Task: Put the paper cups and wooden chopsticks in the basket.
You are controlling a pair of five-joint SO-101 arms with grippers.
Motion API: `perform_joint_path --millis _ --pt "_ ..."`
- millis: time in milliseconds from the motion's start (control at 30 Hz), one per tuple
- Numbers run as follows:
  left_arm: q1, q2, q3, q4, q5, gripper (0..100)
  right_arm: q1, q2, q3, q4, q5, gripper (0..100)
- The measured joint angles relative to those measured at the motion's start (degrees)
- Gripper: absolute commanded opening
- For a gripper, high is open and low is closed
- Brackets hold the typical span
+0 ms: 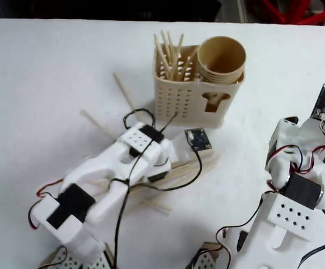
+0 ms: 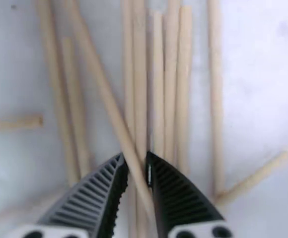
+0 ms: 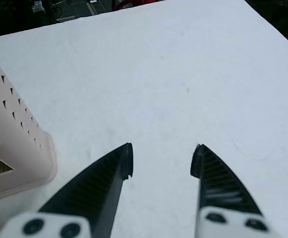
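The left gripper [image 2: 135, 161] is pinched on more than one chopstick [image 2: 102, 84] among the loose chopsticks [image 2: 171, 74], at six o'clock from the basket [image 1: 185, 103] (paper cups [image 1: 221, 56] stacked inside). The right gripper [image 3: 161, 158] gapes apart at four o'clock.

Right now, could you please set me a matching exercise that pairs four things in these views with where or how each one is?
Things:
1. paper cups
2. left claw
3. right claw
4. loose chopsticks

Places and states:
A. open above the bare table
B. stacked inside the basket
C. lying flat on the table
D. closed around more than one chopstick

Pairs: 1-B, 2-D, 3-A, 4-C.
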Motion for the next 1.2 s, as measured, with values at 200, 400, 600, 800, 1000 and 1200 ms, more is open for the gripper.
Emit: perform_joint_path --millis 200,400,600,800,1000,1200 --pt "0.0 -9.3 0.0 4.7 0.0 2 0.0 0.0 0.0 0.0 0.0 20.1" --pt "0.0 -17.1 0.0 8.7 0.0 2 0.0 0.0 0.0 0.0 0.0 20.1" --pt "-1.1 -24.3 0.0 10.5 0.0 2 0.0 0.0 0.0 0.0 0.0 20.1" --pt "-2.5 -33.1 0.0 14.3 -0.4 2 0.0 0.0 0.0 0.0 0.0 20.1" --pt "-2.8 -42.7 0.0 14.9 -0.4 2 0.0 0.0 0.0 0.0 0.0 20.1" --pt "-2.8 -49.6 0.0 14.9 -0.4 2 0.0 0.0 0.0 0.0 0.0 20.1"
